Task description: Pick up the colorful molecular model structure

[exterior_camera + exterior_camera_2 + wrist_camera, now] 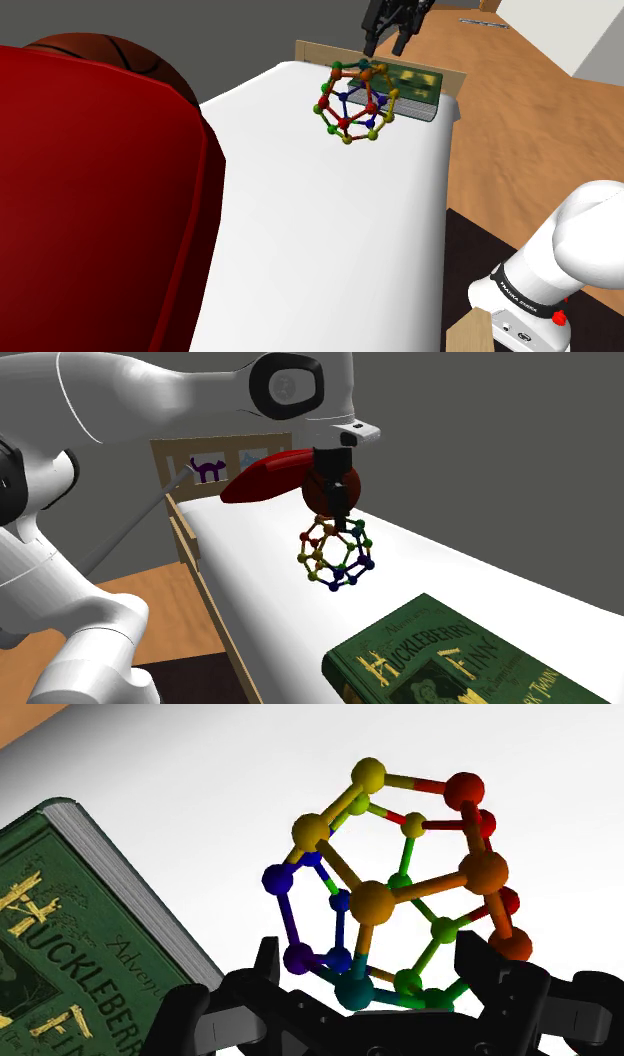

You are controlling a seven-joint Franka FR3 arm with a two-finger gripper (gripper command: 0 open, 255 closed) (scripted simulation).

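Multicoloured ball-and-stick molecular model (355, 102), a rounded open cage of small spheres joined by rods, sits on the white bed (320, 230), near the end with the pale wooden frame. It is clear of the green hardcover book with gold lettering (418, 88).

Model is roughly as wide as tall, so no clear long axis and no real pointing direction. In the wrist view its blue spheres are on the side toward the book (80, 934), and the red and orange spheres are on the side away from it. Yellow spheres are at the end farthest from the claw, teal and green at the near end.

All-black claw (385, 45) hangs directly over the model, pointing down at it. Fingers are apart. In the wrist view they straddle the model's (400, 884) near end, one finger (268, 966) by the blue spheres, the other by the orange ones. Contact can't be judged; nothing is clamped.

In the second exterior view the claw (338, 517) tips are level with the top of the model (335, 557), and the book (450, 662) lies flat in the foreground.

A big dark red rounded object (90, 200) covers the shoulder view's left, a brown ball (110, 50) behind it.
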